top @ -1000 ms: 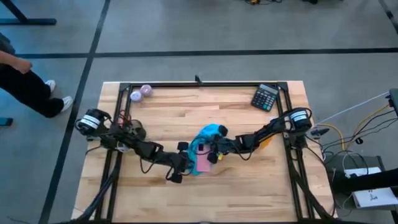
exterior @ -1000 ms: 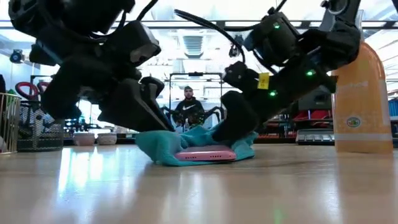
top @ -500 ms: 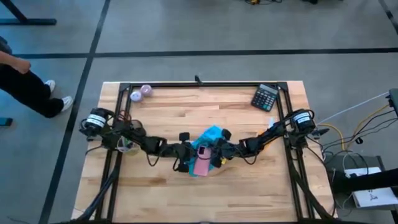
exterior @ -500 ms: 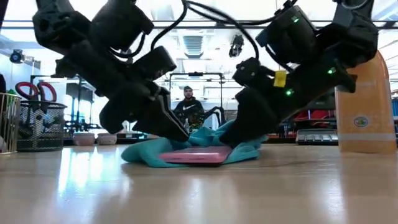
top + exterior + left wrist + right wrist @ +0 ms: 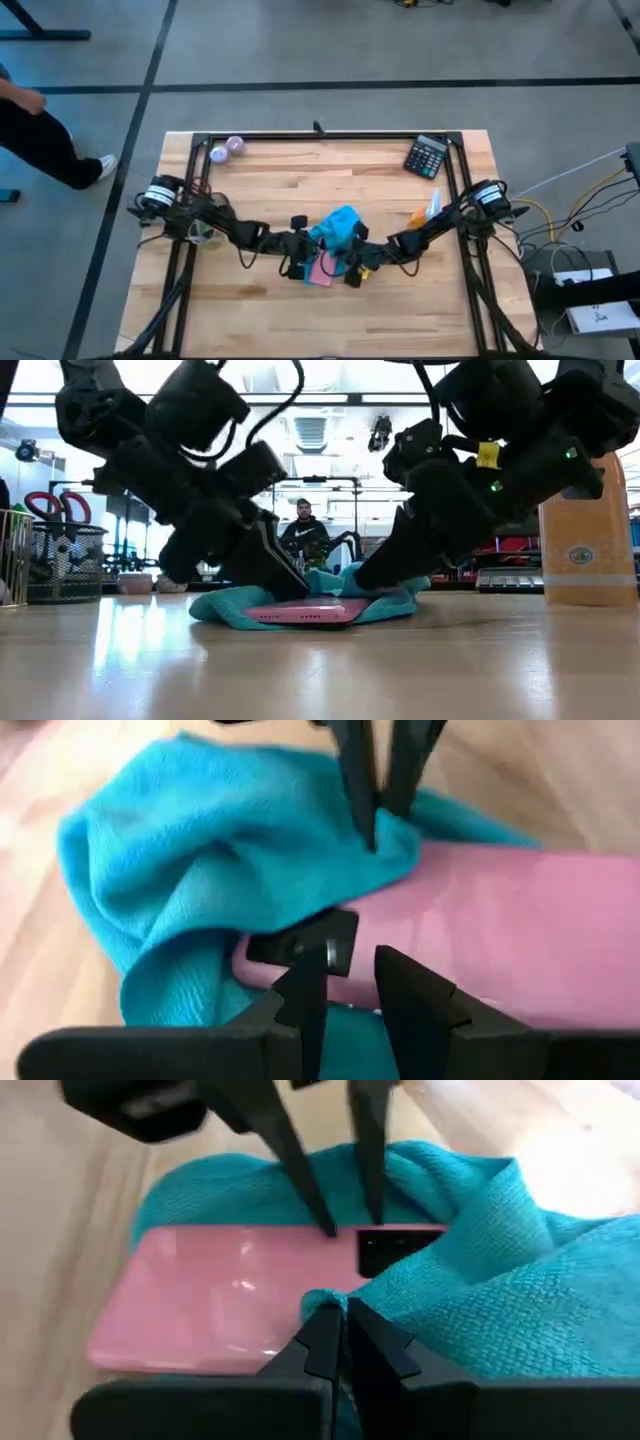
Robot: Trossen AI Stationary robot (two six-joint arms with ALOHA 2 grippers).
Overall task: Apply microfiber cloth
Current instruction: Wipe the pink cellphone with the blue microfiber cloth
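right claw has slid nearer, pinching microfiber cloth; left claw narrow.

A robotics lab or workshop, shown by a framed wooden table on taped concrete floor, loose cables, shelving and a seated person seen behind.

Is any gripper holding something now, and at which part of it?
The right gripper is shut on an edge fold of the microfiber cloth, over the pink phone. Whether the left gripper grips the phone cannot be told.
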